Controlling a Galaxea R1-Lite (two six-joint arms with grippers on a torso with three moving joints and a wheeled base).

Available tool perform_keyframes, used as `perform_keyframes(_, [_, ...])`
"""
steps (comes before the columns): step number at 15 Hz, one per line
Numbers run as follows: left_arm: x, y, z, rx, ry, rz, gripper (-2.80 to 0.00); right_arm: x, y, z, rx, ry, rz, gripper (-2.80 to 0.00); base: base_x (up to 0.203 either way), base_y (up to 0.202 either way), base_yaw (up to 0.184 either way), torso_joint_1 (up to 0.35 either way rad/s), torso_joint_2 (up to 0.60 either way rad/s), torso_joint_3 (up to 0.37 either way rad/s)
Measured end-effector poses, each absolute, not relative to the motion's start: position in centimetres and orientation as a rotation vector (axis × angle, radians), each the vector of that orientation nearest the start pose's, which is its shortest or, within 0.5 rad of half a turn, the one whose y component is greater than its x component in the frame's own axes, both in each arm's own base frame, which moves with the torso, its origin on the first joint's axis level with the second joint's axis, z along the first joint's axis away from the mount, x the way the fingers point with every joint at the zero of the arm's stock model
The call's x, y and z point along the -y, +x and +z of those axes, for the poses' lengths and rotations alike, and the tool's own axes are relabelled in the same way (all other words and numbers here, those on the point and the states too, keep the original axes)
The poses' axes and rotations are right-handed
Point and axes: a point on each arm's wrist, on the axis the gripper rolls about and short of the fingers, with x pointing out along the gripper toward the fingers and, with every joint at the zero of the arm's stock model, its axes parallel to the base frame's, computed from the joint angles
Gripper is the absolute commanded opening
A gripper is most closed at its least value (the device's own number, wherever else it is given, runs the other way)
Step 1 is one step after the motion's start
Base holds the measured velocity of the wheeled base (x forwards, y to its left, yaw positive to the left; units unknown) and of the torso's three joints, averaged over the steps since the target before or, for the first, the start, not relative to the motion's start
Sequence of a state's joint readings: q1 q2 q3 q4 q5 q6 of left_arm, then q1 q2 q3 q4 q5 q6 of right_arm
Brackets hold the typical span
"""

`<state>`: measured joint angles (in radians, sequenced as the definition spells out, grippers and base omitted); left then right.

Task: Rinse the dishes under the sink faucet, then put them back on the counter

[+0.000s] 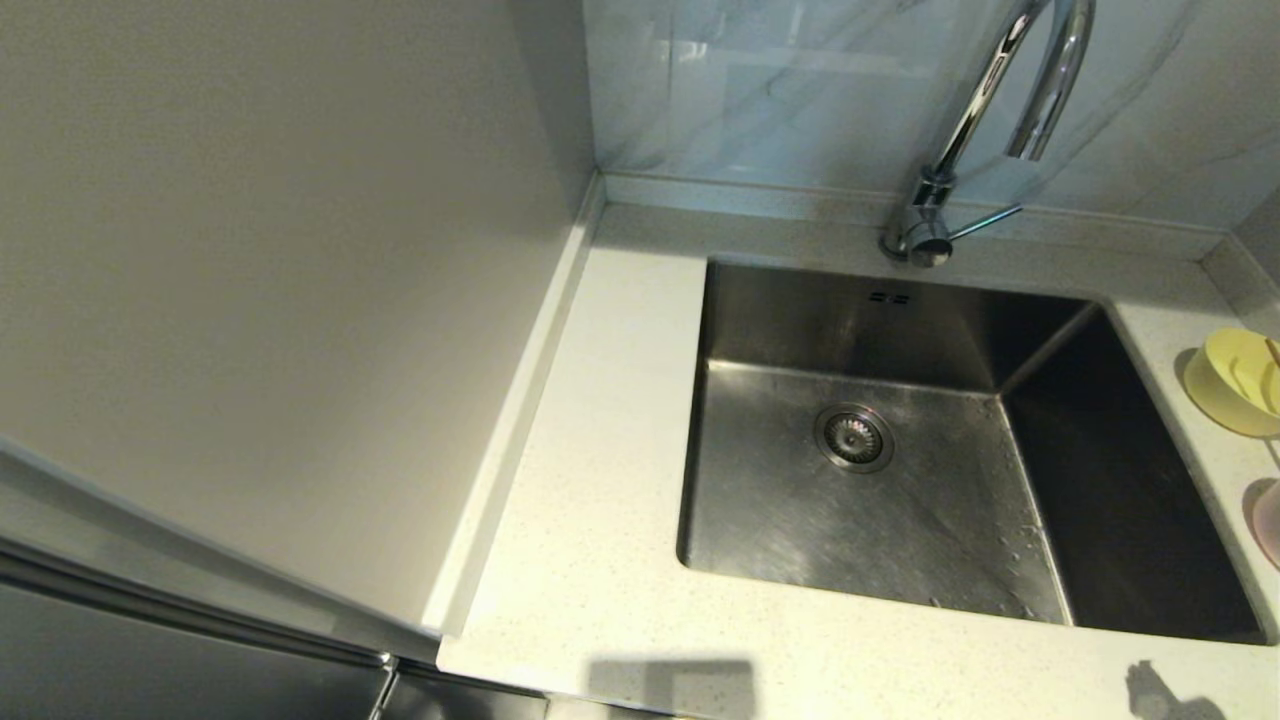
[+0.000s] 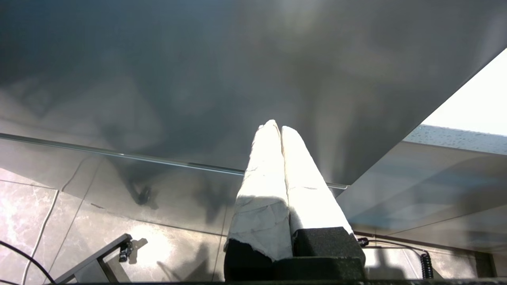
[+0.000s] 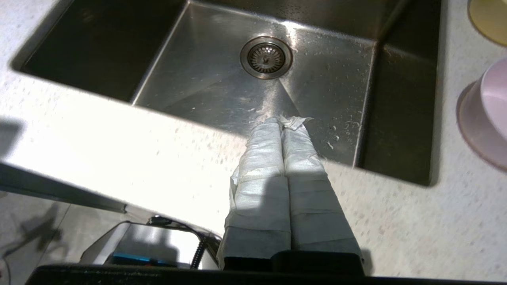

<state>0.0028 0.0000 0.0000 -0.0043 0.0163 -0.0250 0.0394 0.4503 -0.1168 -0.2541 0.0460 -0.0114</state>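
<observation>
The steel sink point(image 1: 760, 520) lies in the speckled counter point(image 1: 600, 420) with its drain strainer point(image 1: 853, 437) near the middle and water drops on its floor. The chrome faucet point(image 1: 990, 110) rises behind it. A pale-yellow bowl point(image 1: 1240, 380) with a brown chopstick tip point(image 1: 1272, 352) in it sits on the counter right of the sink, and a pale-pink dish point(image 1: 1268, 520) lies nearer. My right gripper point(image 3: 282, 122) hangs shut and empty short of the sink's near edge point(image 3: 178, 118); the pink dish point(image 3: 483, 114) and yellow bowl point(image 3: 489, 18) are off to its side. My left gripper point(image 2: 276, 126) is shut and empty in front of the grey cabinet left of the counter.
A plain beige wall panel point(image 1: 280, 280) stands to the left of the counter, and a marbled backsplash point(image 1: 760, 90) behind it. A raised rim point(image 1: 520, 400) runs along the counter's left edge. Shadows of both arms fall on the front strip of counter point(image 1: 670, 685).
</observation>
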Motion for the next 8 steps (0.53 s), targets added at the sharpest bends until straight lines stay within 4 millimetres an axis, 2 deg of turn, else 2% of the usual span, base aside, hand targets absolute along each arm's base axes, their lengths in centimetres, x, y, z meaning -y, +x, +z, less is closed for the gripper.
perform_keyframes(3, [0.0, -2.3, 7.6, 0.005, -0.026, 0.019, -2.8, -0.1, 0.2, 10.6, -0.052, -0.018, 0.097, -2.8, 0.0, 0.0, 0.0, 0.0, 0.0, 0.0])
perform_keyframes(8, [0.0, -2.3, 7.6, 0.004, -0.026, 0.019, -2.8, 0.0, -1.9, 7.9, -0.046, -0.045, 0.015, -2.8, 0.0, 0.0, 0.0, 0.0, 0.0, 0.0])
